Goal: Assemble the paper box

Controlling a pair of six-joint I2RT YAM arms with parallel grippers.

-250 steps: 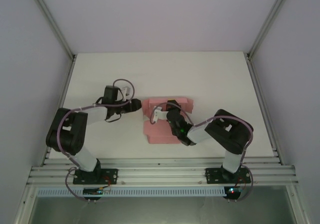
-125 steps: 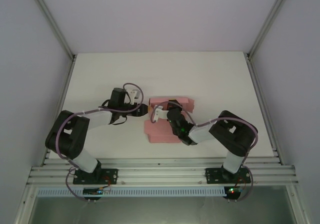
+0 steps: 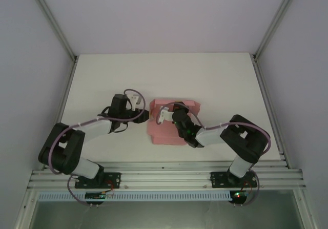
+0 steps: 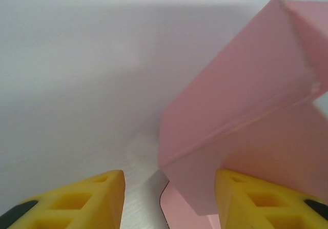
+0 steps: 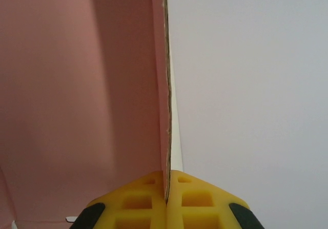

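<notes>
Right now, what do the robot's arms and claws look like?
Both the left arm and the right arm are white tubes with chunky black joints, and a thin purplish cable loops along each. The left claw and right claw have yellow fingers with cut-out holes and black patches near their outer edges.
</notes>
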